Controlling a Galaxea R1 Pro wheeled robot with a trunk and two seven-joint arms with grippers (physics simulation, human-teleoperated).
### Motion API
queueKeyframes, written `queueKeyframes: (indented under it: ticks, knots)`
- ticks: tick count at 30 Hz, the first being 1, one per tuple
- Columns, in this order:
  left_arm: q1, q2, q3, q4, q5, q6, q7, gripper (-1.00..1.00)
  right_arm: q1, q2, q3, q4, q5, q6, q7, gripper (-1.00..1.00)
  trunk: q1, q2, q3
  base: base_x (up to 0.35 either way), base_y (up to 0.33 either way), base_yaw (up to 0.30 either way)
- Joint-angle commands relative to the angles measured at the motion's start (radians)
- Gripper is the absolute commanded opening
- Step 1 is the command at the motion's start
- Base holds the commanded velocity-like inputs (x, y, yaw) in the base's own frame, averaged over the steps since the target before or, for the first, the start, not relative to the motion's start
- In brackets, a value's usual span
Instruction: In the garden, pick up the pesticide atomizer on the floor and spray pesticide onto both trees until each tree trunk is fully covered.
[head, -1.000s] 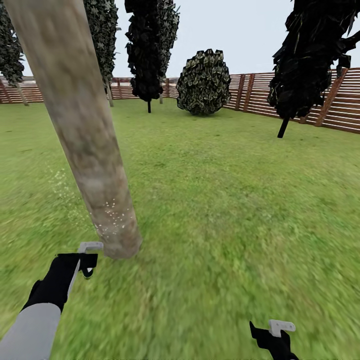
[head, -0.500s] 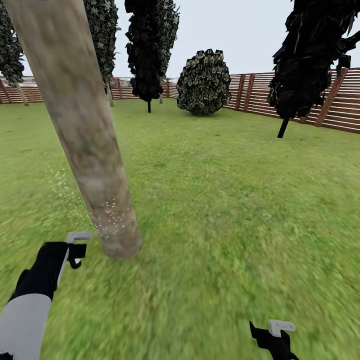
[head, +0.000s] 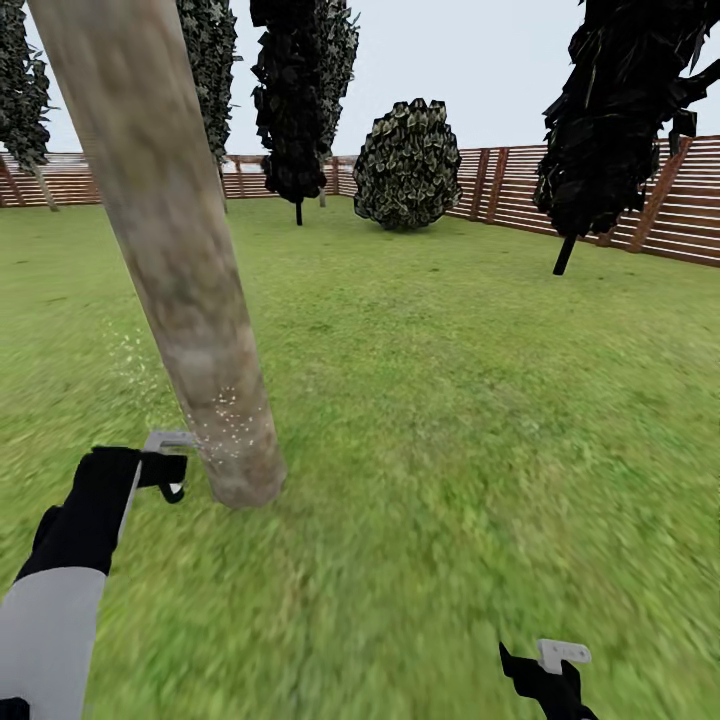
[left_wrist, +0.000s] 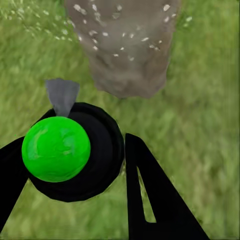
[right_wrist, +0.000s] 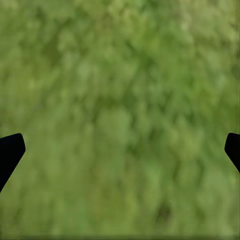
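Note:
A thick, leaning tree trunk (head: 180, 270), mottled grey-brown, rises from the lawn at the left of the head view. White droplets speckle its lowest part (head: 228, 425) and the grass to its left. My left gripper (head: 165, 468) hovers just left of the trunk's base, shut on the pesticide atomizer (left_wrist: 65, 150), a black body with a bright green round top. Its grey nozzle (left_wrist: 62, 95) points at the speckled trunk base (left_wrist: 127, 55). My right gripper (head: 555, 672) hangs low at the right, open, with only grass between its fingertips (right_wrist: 11, 150).
Green lawn (head: 450, 400) stretches ahead to a reddish-brown slat fence (head: 690, 200). A round dark bush (head: 408, 165) stands at the back, a dark tall tree (head: 295, 100) beside it, and a leaning dark tree (head: 620, 110) at the right.
My left gripper with the atomizer swung left, then moved forward and back toward the trunk's base. The head view shifted slightly. The right gripper stayed put.

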Motion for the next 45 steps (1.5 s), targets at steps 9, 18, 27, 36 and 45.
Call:
queueKeyframes:
  ticks: [9, 18, 27, 36, 45]
  knots:
    - [-0.02, 0.038, -0.036, -0.037, 0.006, 0.051, -0.019, -1.0, 0.0, 0.0, 0.0, 0.0, 0.0, 0.0, -0.001, 1.0, 0.0, 0.0, 0.0, -0.038, 0.001, 0.0]
    - [-0.04, -0.003, -0.128, -0.102, 0.014, 0.125, -0.02, -1.0, 0.0, 0.0, 0.0, -0.001, 0.0, 0.0, 0.0, 1.0, 0.0, 0.0, 0.0, -0.083, 0.015, 0.0]
    - [-0.091, 0.053, -0.09, -0.105, 0.013, 0.13, -0.116, -1.0, 0.0, -0.002, 0.0, -0.001, 0.0, 0.0, 0.0, 1.0, 0.0, 0.0, 0.0, 0.0, 0.0, 0.0]
    - [-0.095, 0.053, -0.125, -0.178, 0.012, 0.135, -0.119, -1.0, 0.0, -0.003, 0.0, -0.001, 0.0, 0.0, 0.0, 1.0, 0.0, 0.0, 0.0, 0.0, 0.0, 0.0]
    - [-0.078, 0.087, -0.103, -0.19, 0.014, 0.135, -0.139, -1.0, 0.0, -0.001, 0.0, -0.001, 0.0, 0.0, 0.001, 1.0, 0.0, 0.0, 0.0, 0.002, -0.007, 0.0]
